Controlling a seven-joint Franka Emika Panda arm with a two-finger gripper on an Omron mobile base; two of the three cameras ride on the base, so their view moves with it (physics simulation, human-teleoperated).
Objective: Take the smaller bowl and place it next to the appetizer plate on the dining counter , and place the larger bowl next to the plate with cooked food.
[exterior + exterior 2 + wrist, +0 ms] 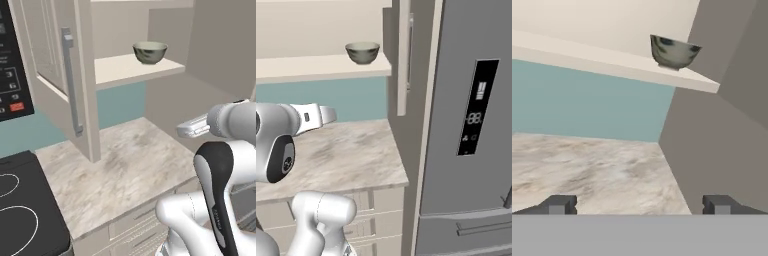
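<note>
Cabinet shelf (120, 70) with grey-green bowl (149, 52), open hand (637, 204) well below.

An open cabinet door (60, 75) hangs over the marble tabletop (120, 170), beside a black stovetop (25, 215) (a grey refrigerator (471, 125) stands right).

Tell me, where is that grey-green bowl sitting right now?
The bowl sits on the open cabinet's shelf, near its right end, above the marble counter and left of the fridge.
</note>
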